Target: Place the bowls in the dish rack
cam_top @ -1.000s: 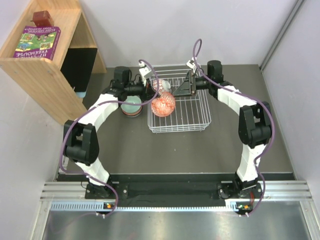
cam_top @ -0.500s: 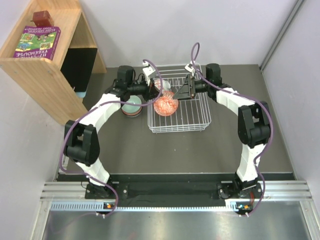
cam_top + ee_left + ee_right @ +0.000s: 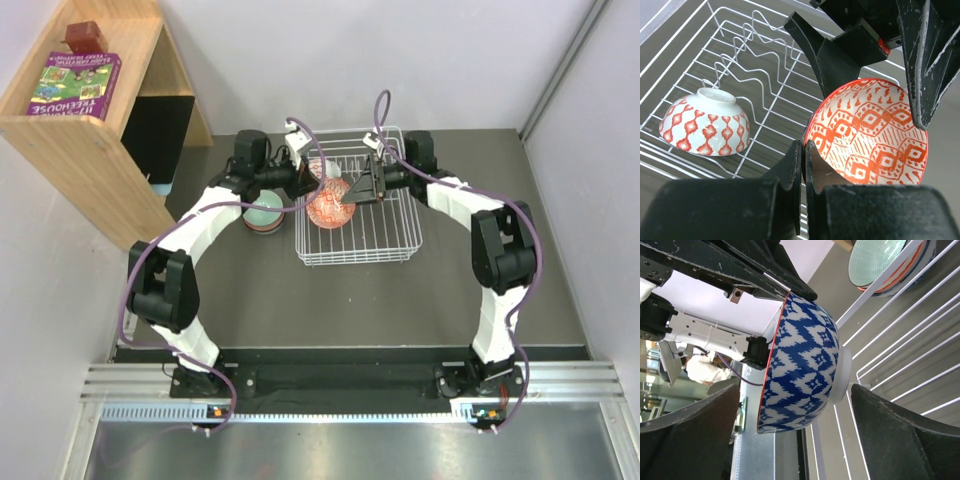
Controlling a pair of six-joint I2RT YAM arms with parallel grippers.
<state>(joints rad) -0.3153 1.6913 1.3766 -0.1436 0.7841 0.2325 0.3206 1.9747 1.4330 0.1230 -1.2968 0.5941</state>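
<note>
Left pincer (image 3: 804, 152) is clenched on the rim of a bowl (image 3: 867, 132) with a blue-and-white outside and an orange-red patterned inside. It holds the bowl tilted on edge over the far left part of the white wire dish rack (image 3: 385, 245). Right pincer (image 3: 795, 390) is released, its two fingers (image 3: 832, 62) spread on either side of that same bowl, one by the rim and one by the foot. Whether either finger touches the bowl I cannot tell. Inside the rack, in its far left corner just beyond the held bowl, a red-and-white patterned bowl (image 3: 705, 125) stands on its edge beside the row of upright prongs (image 3: 757, 47). On the desk (image 3: 250, 300), just left of the rack, stands a stack of bowls (image 3: 263, 222) with a pale green bowl (image 3: 877, 260) on top.
</note>
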